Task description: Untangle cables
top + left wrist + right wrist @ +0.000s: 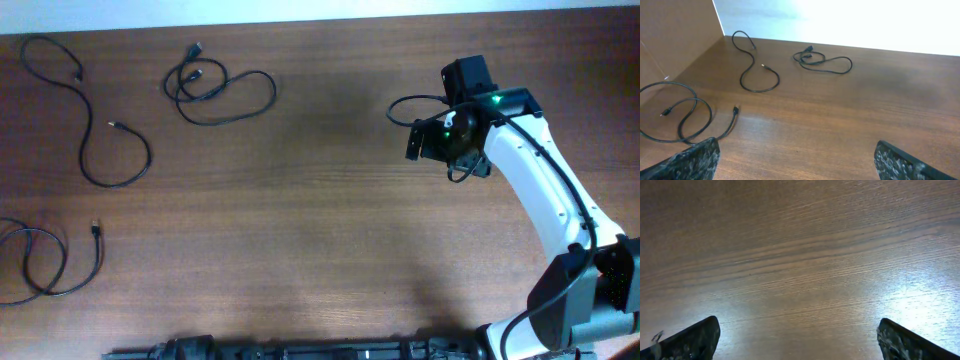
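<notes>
Three separate black cables lie on the brown table at the left. A long wavy cable (148, 153) is at the far left back, also in the left wrist view (760, 90). A looped cable (200, 78) lies at the back middle-left (851, 63). A third coiled cable (101, 258) lies at the left edge (695, 100). My left gripper (797, 167) is open and empty, short of the coiled cable. My right gripper (425, 140) is open and empty over bare wood at the right (800, 345), far from all the cables.
The right arm's own thick black wire (410, 100) loops beside its wrist. The left arm's base (200, 350) shows only as a dark strip at the front edge. A brown wall panel (675, 35) stands at the table's left side.
</notes>
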`<state>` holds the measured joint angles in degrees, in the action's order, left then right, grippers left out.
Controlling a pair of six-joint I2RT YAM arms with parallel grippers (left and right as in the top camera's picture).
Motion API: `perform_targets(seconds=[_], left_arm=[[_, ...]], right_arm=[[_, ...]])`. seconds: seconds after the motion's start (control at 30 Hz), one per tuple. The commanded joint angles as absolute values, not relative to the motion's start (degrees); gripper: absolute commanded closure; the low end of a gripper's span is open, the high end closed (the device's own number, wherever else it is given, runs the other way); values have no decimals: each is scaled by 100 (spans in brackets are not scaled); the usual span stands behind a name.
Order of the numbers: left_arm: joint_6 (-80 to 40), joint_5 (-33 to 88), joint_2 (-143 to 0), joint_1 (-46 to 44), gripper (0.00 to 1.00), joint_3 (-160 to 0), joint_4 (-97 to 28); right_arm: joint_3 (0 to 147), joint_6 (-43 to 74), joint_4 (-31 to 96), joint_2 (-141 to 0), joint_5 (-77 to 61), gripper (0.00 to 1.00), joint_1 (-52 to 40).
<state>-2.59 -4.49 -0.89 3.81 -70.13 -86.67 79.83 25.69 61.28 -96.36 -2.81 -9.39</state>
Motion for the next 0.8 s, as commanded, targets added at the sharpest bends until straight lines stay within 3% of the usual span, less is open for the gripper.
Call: perform_targets(seconds=[0.0,0.13,0.23,0.4,0.77], left_arm=[[-207,-495,-36,381,1,-7002,-8643],[-209,-473,-36,416,1,-6716,-8025],[-207,-473,-36,416,1,-5717,-6849],[-207,-473,-36,416,1,-4340,-5948],[-209,-333,-36,416,1,-2602,-3677]], right_arm=[[8047,2574,6130,-9598,-231,1,-897],[8047,2571,6130,-9598,-231,1,-897],[8047,2571,6130,-9598,-231,1,-897],[8047,2571,6130,-9598,-231,1,-897],[8047,2574,6130,-9598,-231,1,-897]])
